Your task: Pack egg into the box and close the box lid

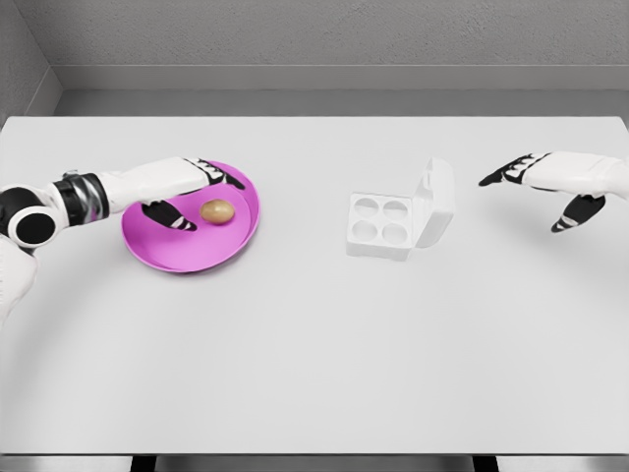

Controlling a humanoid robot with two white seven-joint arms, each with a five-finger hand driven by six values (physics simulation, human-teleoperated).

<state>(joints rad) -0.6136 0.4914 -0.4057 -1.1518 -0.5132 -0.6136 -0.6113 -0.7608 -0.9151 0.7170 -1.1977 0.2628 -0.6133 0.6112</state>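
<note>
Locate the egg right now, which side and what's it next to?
Head view: the egg lies in the pink plate on the table's left side, just right of the left hand, well left of the open white box.

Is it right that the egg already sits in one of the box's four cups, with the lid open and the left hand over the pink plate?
Not quite. The egg is not in the box; it lies on the pink plate, beside the left hand. All four cups are empty. The lid is open, as the head view shows.
</note>
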